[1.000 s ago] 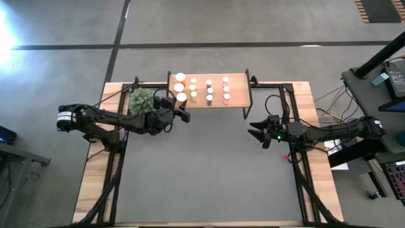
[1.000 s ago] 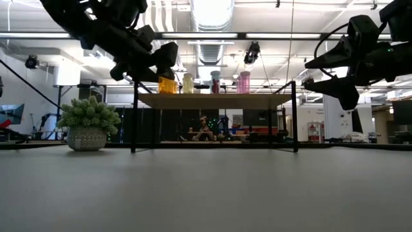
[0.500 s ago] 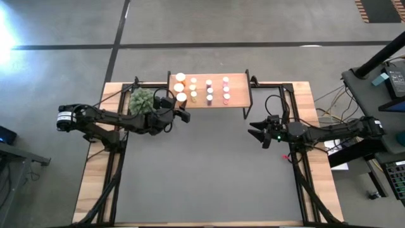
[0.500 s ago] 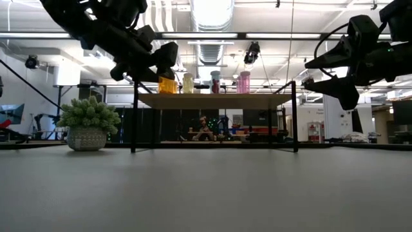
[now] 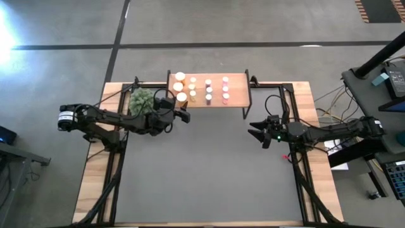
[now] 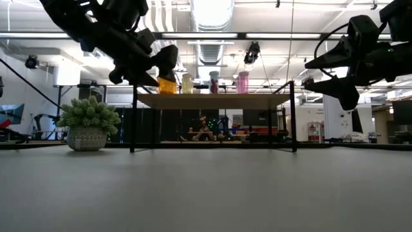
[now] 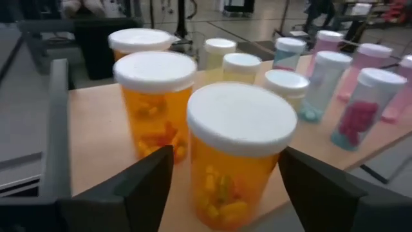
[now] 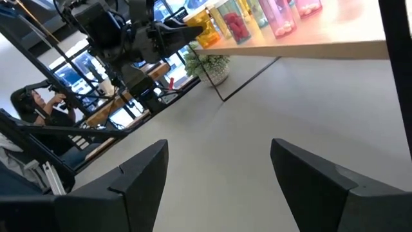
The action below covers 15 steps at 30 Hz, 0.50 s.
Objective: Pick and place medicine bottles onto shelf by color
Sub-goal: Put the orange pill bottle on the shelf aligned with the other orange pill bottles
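Your left gripper (image 5: 185, 116) holds its jaws apart around the nearest white-capped orange medicine bottle (image 7: 236, 154) on the low light-wood shelf (image 5: 237, 95). Your right gripper (image 5: 253, 130) hovers over the grey tabletop (image 5: 209, 171), jaws apart, holding nothing.

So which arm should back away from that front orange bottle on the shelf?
Left. The left gripper is open around the front orange bottle at the shelf edge. The right gripper hangs open over bare table, away from the shelf.

The left claw (image 5: 184, 116) and the right claw (image 5: 254, 131) both hang spread above the table.
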Tool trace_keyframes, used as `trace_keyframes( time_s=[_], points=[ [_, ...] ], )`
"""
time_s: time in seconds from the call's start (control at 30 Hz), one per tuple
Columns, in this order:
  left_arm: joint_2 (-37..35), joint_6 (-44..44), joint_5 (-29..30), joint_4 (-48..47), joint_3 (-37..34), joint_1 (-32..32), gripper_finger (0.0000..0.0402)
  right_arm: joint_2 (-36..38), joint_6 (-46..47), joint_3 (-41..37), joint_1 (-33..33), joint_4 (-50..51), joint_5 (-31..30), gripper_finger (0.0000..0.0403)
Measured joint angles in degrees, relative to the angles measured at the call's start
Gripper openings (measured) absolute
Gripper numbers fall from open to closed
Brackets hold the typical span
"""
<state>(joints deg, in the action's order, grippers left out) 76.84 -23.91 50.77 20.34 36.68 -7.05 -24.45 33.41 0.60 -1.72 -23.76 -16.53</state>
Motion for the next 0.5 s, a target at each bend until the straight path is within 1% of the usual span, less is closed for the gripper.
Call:
trace_keyframes(
  time_s=[0.13, 0.27, 0.5],
  points=[
    [0.0, -0.12, 2.11, -0.13, 0.23, -0.06, 0.0282, 0.0, 0.0, 0.0, -0.02, -0.01, 0.0, 0.0265],
    [-0.02, 0.08, 2.25, 0.06, 0.73, -0.06, 0.0298, 0.0, 0.0, 0.0, -0.01, -0.01, 0.0, 0.0265],
    [-0.13, 0.23, 2.35, 0.11, 1.22, 0.15, 0.0303, 0.0, 0.0, 0.0, 0.0, -0.03, 0.0, 0.0265]
  ],
)
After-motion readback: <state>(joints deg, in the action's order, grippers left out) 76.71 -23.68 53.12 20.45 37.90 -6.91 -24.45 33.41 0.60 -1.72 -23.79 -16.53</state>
